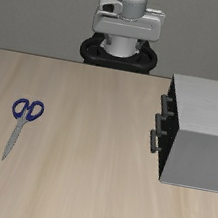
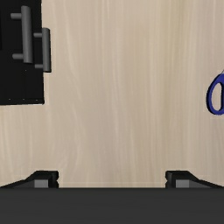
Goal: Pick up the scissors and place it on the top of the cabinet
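Observation:
The scissors (image 1: 20,124) lie flat on the wooden table at the exterior view's left, blue handle loops toward the robot and grey blades pointing away from it. In the wrist view one blue loop of the scissors (image 2: 216,93) shows far off to one side of my fingers. The grey cabinet (image 1: 200,131) stands at the exterior view's right, its drawer handles facing the table's middle; the wrist view catches its dark front and handles (image 2: 33,37). My gripper (image 2: 111,178) hangs high above the table near the robot base, open, with nothing between the fingertips (image 2: 42,178).
The light wooden table (image 1: 80,167) stretches between the scissors and the cabinet. The cabinet's flat top (image 1: 206,98) is bare. The robot's base (image 1: 119,52) stands at the table's far edge.

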Robot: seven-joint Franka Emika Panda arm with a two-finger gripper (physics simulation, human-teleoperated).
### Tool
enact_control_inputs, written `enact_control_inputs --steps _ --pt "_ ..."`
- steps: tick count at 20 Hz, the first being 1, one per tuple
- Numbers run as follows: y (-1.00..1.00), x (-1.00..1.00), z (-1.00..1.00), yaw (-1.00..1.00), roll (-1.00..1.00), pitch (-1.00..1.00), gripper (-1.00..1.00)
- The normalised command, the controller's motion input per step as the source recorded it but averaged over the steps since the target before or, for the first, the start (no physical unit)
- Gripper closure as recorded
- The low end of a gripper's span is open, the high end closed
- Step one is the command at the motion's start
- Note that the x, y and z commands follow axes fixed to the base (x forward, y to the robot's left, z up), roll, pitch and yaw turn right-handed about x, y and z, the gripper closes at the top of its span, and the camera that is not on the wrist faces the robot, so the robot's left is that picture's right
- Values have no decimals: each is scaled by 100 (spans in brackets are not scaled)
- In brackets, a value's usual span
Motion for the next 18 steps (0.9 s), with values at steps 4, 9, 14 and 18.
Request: enact_control_inputs --steps 4,9,14,18 --pt "-100 0 0 0 0 0 -100" --pt "-100 0 0 0 0 0 -100" --pt "-100 0 0 0 0 0 -100" --pt "-100 0 0 0 0 0 -100"
